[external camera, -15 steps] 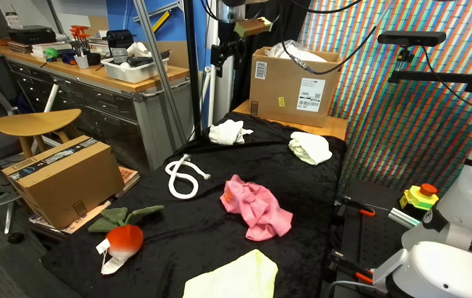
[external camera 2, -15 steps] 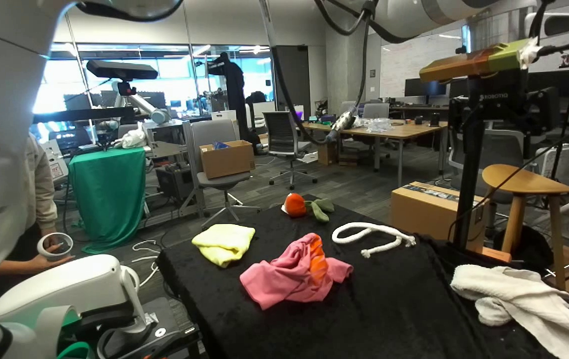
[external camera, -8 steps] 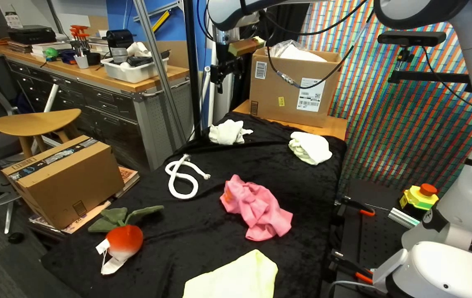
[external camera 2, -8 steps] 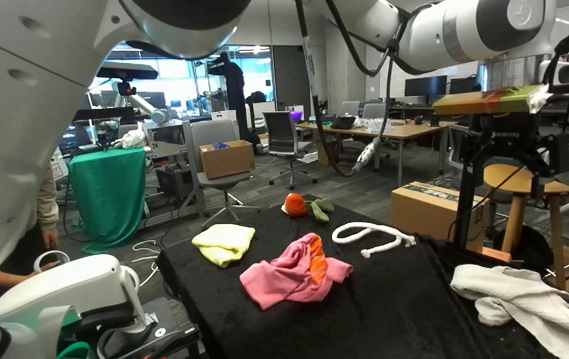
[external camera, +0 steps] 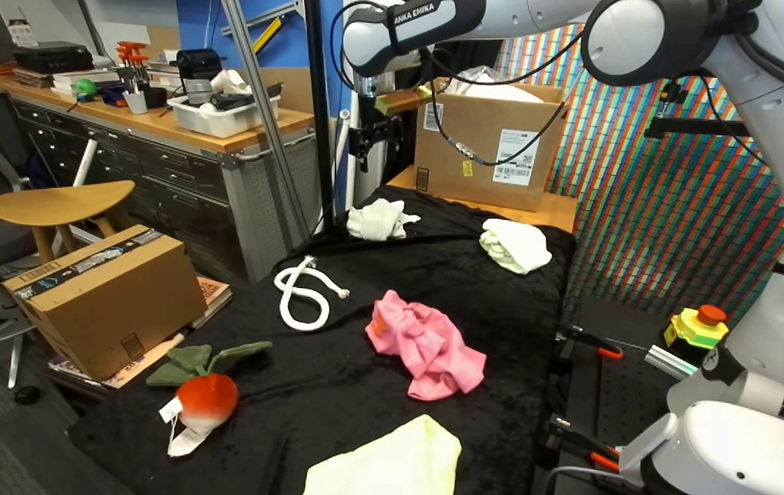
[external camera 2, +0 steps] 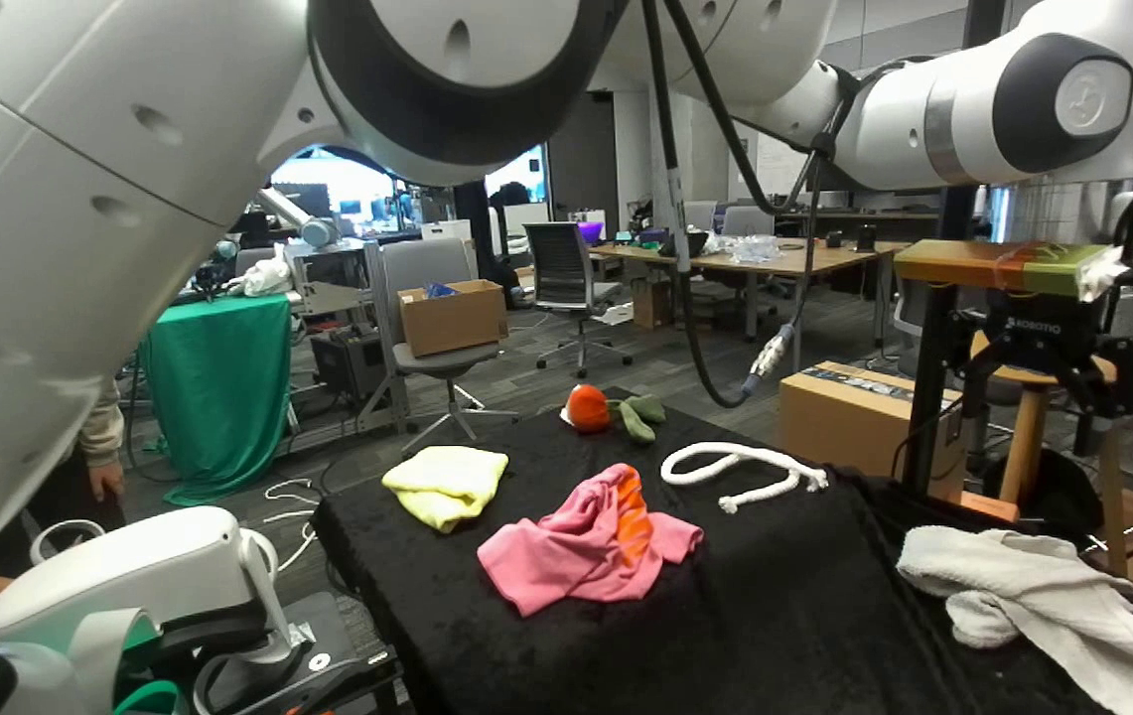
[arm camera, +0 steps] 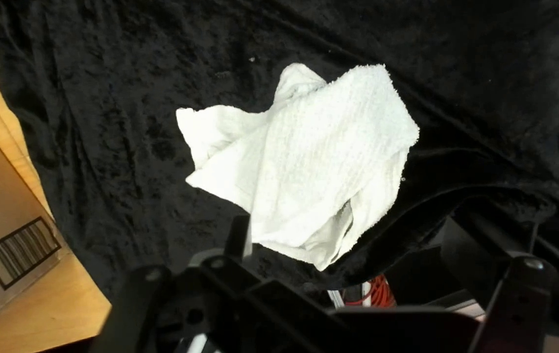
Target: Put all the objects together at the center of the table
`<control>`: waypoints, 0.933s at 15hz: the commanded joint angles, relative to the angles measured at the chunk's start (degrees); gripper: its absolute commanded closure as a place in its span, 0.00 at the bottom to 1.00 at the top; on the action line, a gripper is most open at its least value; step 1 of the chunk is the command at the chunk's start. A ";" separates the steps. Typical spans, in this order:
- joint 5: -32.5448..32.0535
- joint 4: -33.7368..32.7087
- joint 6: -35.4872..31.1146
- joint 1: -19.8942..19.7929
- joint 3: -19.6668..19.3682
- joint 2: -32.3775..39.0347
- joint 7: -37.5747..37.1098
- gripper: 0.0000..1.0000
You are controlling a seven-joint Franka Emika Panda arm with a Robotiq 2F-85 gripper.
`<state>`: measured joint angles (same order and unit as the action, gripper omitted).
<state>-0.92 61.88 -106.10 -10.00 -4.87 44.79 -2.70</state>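
My gripper [external camera: 364, 158] hangs open above a crumpled white cloth [external camera: 378, 220] at the far corner of the black-draped table [external camera: 282, 426]. In the wrist view that white cloth [arm camera: 328, 147] lies just beyond the gripper [arm camera: 350, 240], whose jaws stand wide with nothing held. A folded white cloth [external camera: 515, 245] rests near the cardboard-box end. Around the middle is the pink cloth [external camera 2: 576, 556], with the white rope loop [external camera 2: 735, 467] beside it. The pale yellow cloth [external camera 2: 447, 482] and the red-orange round toy [external camera 2: 588, 409] with green leaves lie toward the opposite end.
A large cardboard box [external camera: 488, 144] stands on wood at the table's far end. Close to the gripper rises a black post [external camera: 321, 137]. Another box [external camera: 110, 295] sits beside the table, low down. The arm's loose cable [external camera 2: 695, 338] hangs over the table.
The gripper has come down toward the crumpled white cloth, shifting slightly right in an exterior view. More of the arm has sunk into both exterior views. The objects on the table have stayed put.
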 commanded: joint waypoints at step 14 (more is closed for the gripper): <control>-0.04 1.56 -12.87 -1.28 -1.33 6.23 -1.59 0.00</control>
<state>-1.12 64.23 -117.37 -11.66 -5.55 49.11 -3.59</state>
